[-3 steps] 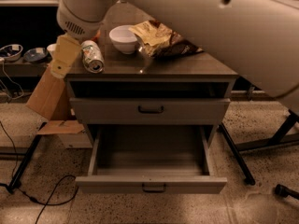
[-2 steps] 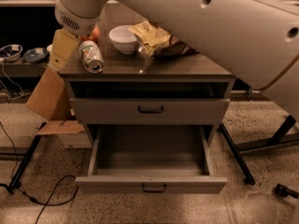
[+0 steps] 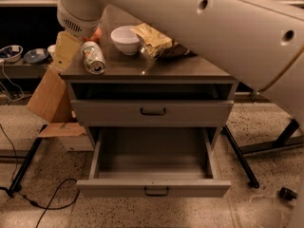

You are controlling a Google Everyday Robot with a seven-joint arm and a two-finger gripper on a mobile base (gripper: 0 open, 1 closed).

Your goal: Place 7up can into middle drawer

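Note:
The 7up can lies on its side at the left of the cabinet top, its silver end facing me. My gripper hangs at the cabinet top's left edge, just left of the can; I cannot tell if it touches the can. My white arm crosses the top of the view. The middle drawer is pulled open low in the view and looks empty inside. The drawer front above it is closed.
A white bowl and a yellow snack bag sit on the cabinet top behind the can. A reddish fruit peeks out behind the can. A cardboard box leans at the left. A cable lies on the floor.
My gripper has moved slightly beside the can. The can and the drawer have not moved.

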